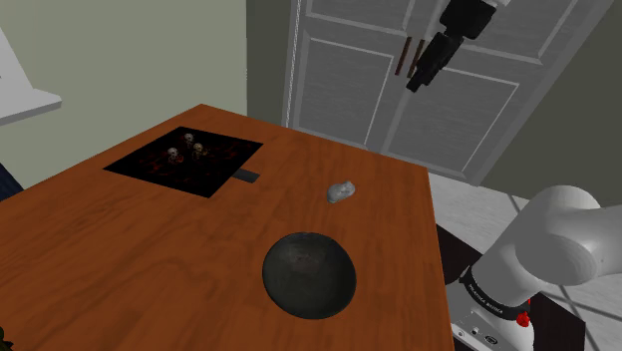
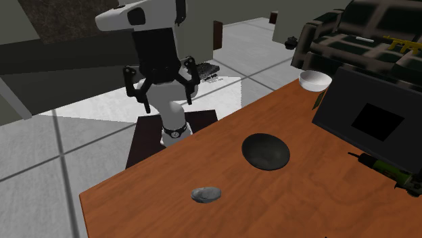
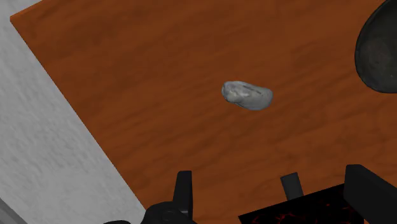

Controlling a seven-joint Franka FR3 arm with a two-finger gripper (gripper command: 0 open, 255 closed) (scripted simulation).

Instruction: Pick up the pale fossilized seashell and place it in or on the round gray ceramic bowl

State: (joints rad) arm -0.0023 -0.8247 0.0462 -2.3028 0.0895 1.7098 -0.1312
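High over the wooden table (image 1: 120, 229), well clear of its surface, the gripper (image 2: 167, 94) hangs with its two black fingers (image 3: 183, 189) spread wide and nothing between them; the pale grey seashell (image 3: 247, 95) lies alone on the bare wood below and ahead of it, near the table's edge on the stand's side, so the coming move looks like a long descent with some forward reach; in the wrist view the shell's long axis runs almost parallel to the line joining the two fingers, tilted only slightly, so I judge that a turn of the wrist would be needed for the fingers to close across its narrower width and not along its length; the round dark grey bowl (image 1: 309, 274) sits on the same wood, near the shell but apart from it, empty; in the second exterior view the hand points downward from the white arm (image 2: 128, 17), which stands raised above its stand beside the table.
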